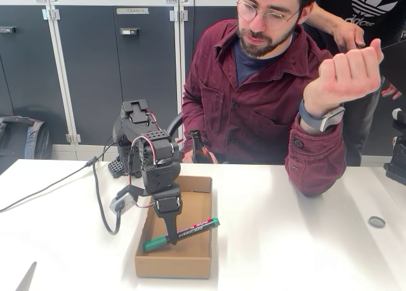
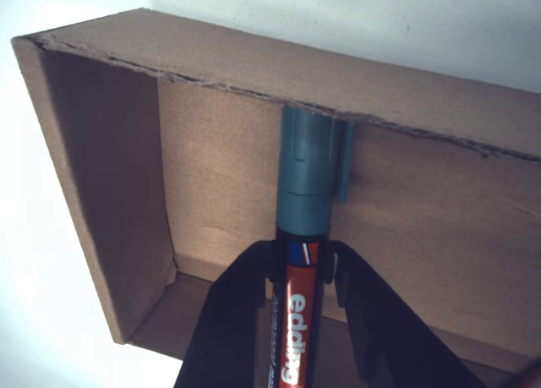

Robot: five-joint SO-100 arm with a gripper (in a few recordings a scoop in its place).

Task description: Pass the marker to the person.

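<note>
The marker (image 1: 182, 233) is lying slanted inside the cardboard box (image 1: 202, 258), its green cap (image 2: 308, 175) pressing against one wall in the wrist view. The gripper (image 1: 170, 234) is reaching down into the box with its fingers (image 2: 228, 320) clamped on the marker's barrel. Behind the white table (image 1: 304, 240), the person (image 1: 266, 94) is sitting with one fist (image 1: 346, 72) raised, looking down.

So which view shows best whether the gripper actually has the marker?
The wrist view: the gripper has a finger on each side of the marker, closed on its labelled barrel near the cap. The fixed view shows the whole marker slanting across the cardboard box, but the gripper covers the contact.
</note>
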